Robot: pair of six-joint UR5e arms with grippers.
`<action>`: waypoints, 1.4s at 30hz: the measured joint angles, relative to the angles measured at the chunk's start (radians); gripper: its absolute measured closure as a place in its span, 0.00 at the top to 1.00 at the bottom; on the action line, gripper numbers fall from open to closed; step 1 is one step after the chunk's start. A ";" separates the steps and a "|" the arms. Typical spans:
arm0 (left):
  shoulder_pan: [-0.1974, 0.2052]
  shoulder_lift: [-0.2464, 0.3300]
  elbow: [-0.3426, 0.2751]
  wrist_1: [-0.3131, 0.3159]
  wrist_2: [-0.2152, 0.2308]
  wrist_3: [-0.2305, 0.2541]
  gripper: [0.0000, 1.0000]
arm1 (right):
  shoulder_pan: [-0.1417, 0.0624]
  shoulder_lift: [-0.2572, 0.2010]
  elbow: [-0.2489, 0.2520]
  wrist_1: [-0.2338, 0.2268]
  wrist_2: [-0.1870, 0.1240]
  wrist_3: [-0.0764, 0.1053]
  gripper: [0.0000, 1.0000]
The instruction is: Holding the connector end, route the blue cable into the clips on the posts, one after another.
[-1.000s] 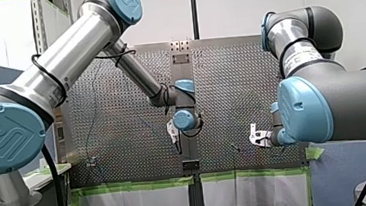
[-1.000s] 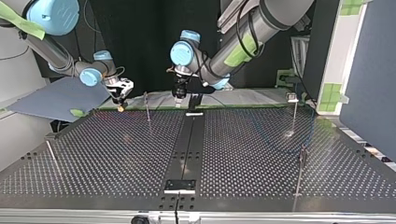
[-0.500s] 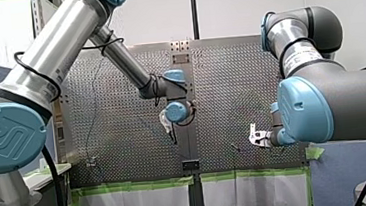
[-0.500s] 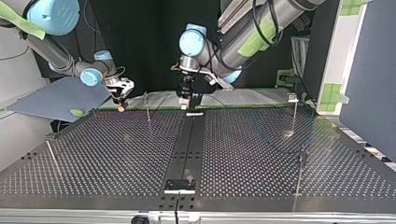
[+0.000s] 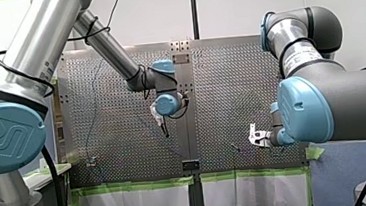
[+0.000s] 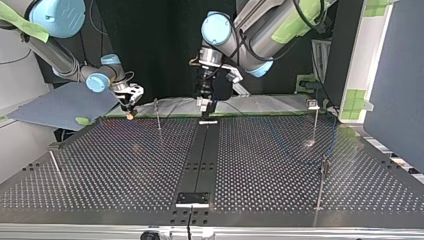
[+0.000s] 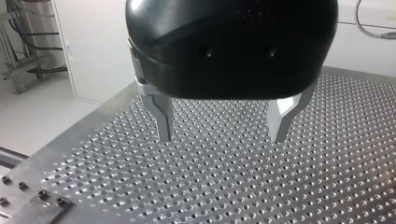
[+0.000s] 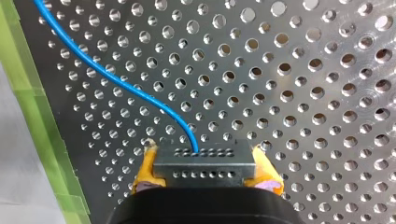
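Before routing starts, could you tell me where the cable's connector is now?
The connector is clamped between my right gripper's yellow pads, over the table's far edge at the top view's left, beside green tape.

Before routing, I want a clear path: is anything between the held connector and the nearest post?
Nothing visible. My right gripper holds the connector; the nearest post stands beside it in the top view, bare table between.

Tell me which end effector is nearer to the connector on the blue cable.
Right. My right end effector grips the connector between its yellow pads, the blue cable trailing from it. My left end effector hangs open over the table, apart from it, holding nothing.
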State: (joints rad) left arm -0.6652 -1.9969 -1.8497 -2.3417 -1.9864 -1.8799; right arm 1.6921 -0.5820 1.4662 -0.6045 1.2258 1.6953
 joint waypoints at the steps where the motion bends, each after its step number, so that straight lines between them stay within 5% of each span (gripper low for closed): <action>1: -0.001 0.009 -0.010 -0.002 0.000 0.001 1.00 | 0.000 0.000 0.000 0.000 0.000 0.000 0.00; 12: -0.011 0.119 -0.119 -0.039 0.001 0.010 1.00 | 0.000 0.000 0.000 0.001 0.002 -0.005 0.00; 20: -0.012 0.197 -0.198 -0.056 0.001 0.010 1.00 | -0.013 -0.001 0.002 0.048 0.051 -0.066 0.00; 25: -0.012 0.232 -0.240 -0.072 0.001 0.010 1.00 | -0.030 -0.023 0.024 0.069 0.042 -0.106 0.00; 28: -0.012 0.237 -0.268 -0.076 0.001 0.010 1.00 | -0.041 -0.050 0.051 0.058 0.037 -0.113 0.00; 33: -0.012 0.239 -0.318 -0.077 0.000 0.012 1.00 | -0.056 -0.096 0.096 0.021 0.036 -0.104 0.00; 42: -0.012 0.239 -0.404 -0.077 -0.001 0.069 1.00 | -0.055 -0.175 0.160 -0.018 0.029 -0.040 0.00</action>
State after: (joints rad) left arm -0.6768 -1.7576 -2.2542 -2.4183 -1.9872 -1.8111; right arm 1.6372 -0.7573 1.6267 -0.6227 1.2544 1.6554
